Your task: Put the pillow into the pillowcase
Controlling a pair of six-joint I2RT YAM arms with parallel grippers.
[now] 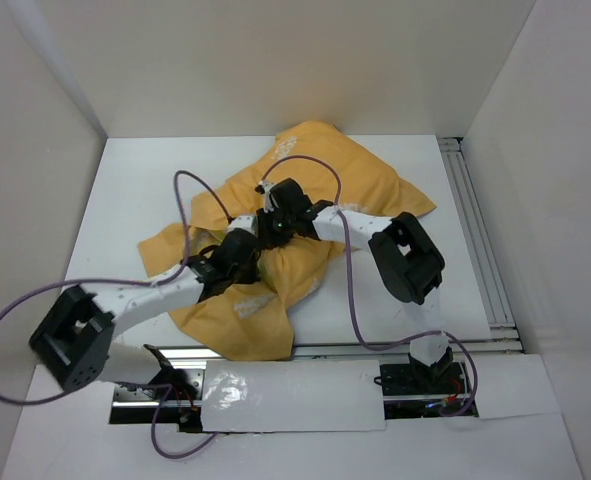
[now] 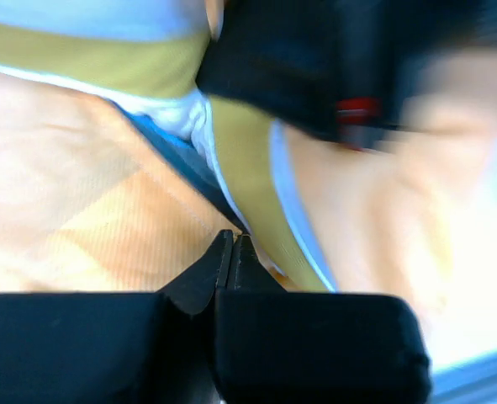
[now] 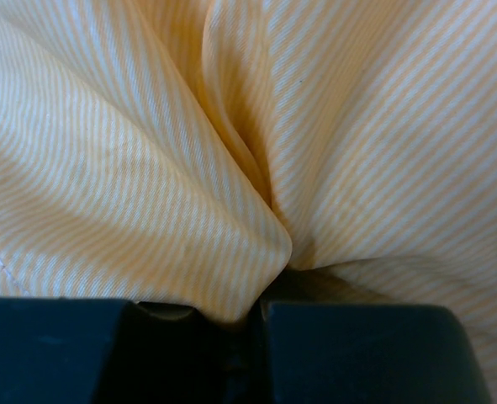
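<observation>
The right hand (image 3: 196, 316) is clenched on a gathered fold of the pillowcase (image 3: 130, 168) — hold that pinch firm and draw the cloth away from the left hand (image 2: 234, 252) to open the mouth. The left hand's fingers are pressed together just short of a blurred yellow band (image 2: 248, 168); whether cloth is caught, I cannot tell. Around both hands the mustard case lies rumpled on the bench (image 1: 125, 200) — plumper beyond them.

No text is legible — the pillowcase (image 1: 245, 325) bears white prints too small to read.
</observation>
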